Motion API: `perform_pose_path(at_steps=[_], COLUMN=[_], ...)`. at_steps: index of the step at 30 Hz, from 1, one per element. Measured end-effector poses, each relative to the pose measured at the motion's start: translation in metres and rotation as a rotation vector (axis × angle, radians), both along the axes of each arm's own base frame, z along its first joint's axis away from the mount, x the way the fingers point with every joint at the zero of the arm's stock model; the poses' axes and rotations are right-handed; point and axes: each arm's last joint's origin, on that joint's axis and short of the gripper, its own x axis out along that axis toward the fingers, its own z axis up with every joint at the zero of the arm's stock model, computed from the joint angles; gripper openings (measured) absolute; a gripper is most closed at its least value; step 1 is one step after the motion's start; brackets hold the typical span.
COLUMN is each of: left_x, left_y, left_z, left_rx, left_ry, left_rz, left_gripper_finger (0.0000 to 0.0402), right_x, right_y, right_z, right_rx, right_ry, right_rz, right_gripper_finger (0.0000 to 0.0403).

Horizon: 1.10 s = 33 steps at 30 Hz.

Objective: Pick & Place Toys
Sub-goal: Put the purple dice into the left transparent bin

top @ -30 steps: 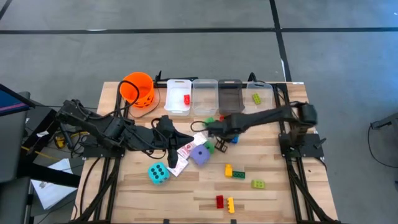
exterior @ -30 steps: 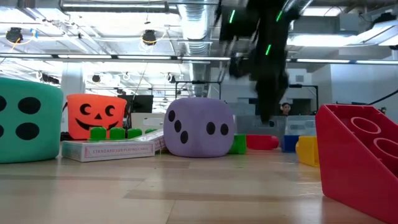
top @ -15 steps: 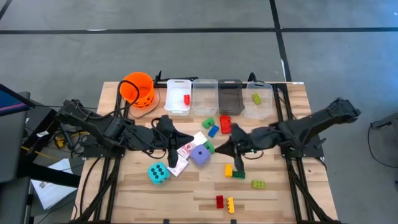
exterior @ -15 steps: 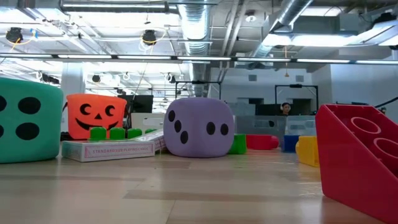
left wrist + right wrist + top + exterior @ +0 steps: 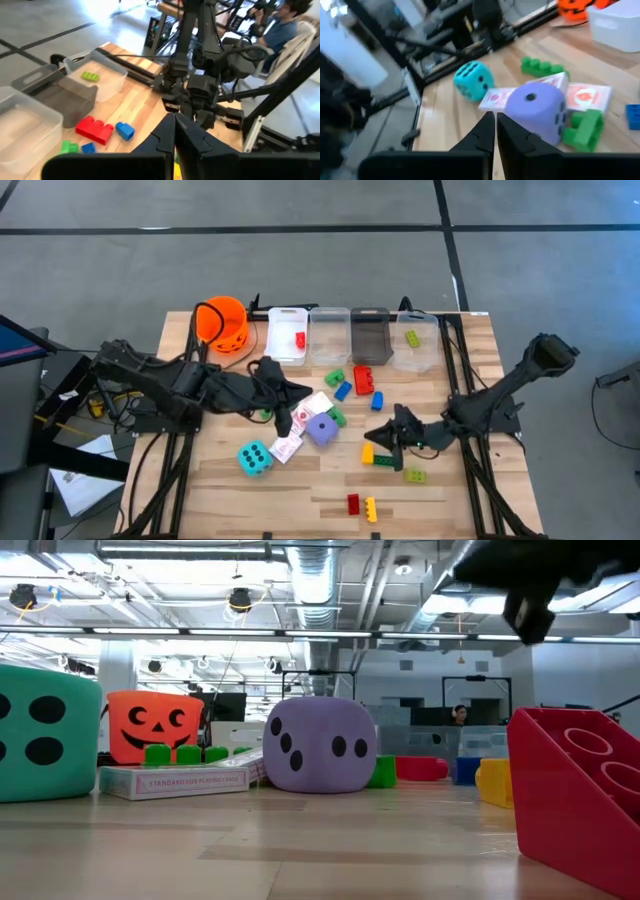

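The toys lie scattered on the wooden table (image 5: 230,490). They include a purple die (image 5: 322,428), a teal die (image 5: 254,458), red-and-white cards (image 5: 300,420), a red brick (image 5: 364,379) and a yellow brick (image 5: 367,452). My left gripper (image 5: 298,388) hangs shut and empty above the table, left of the cards; its closed fingers show in the left wrist view (image 5: 175,117). My right gripper (image 5: 374,439) is shut and empty, held above the yellow brick and pointing toward the purple die (image 5: 540,107).
An orange bucket (image 5: 222,323) stands at the far left. Beside it is a row of bins: a white bin (image 5: 286,350) holding a red brick, then clear bins (image 5: 329,333), one with a green brick (image 5: 412,338). More bricks (image 5: 362,505) lie near the front edge.
My right gripper has swung from the bricks in front of the bins toward the table's near right, turning from pointing down to nearly level. It stays shut and carries nothing. No toy has moved.
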Motion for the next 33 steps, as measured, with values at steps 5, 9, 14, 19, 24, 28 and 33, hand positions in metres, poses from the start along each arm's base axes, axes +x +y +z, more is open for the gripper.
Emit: perform_pose_path(at_steps=[5,9,14,19,24,28,33], left_x=[0.001,0.008,0.024,0.039,0.050,0.059,0.064], left_y=[0.010,0.017,0.019,0.019,0.013,0.008,0.005], left_z=[-0.004,-0.022,-0.074,-0.128,-0.167,-0.186,-0.200], left_rx=[0.009,-0.020,-0.154,-0.282,-0.415,-0.510,-0.573], left_ry=[0.042,0.110,0.250,0.390,0.511,0.570,0.621], left_rz=[0.024,-0.029,-0.067,-0.010,-0.015,-0.036,-0.036], left_gripper_finger=[0.0000,0.0000,0.0000,0.0000,0.0000,0.0000,0.0000], right_x=[-0.008,-0.007,-0.003,0.000,0.001,0.001,0.001], right_y=[-0.017,-0.026,-0.032,-0.037,-0.039,-0.039,-0.039], right_z=[-0.017,-0.017,-0.007,-0.003,-0.008,-0.012,-0.015], right_rx=[0.007,-0.010,-0.033,-0.028,-0.028,-0.009,-0.017], right_ry=[-0.110,-0.176,-0.277,-0.312,-0.259,-0.221,-0.190], right_rz=[0.021,0.088,0.192,0.249,0.298,0.293,0.296], right_gripper_finger=[0.0021,0.0022,0.0033,0.0069,0.0122,0.0158,0.0186])
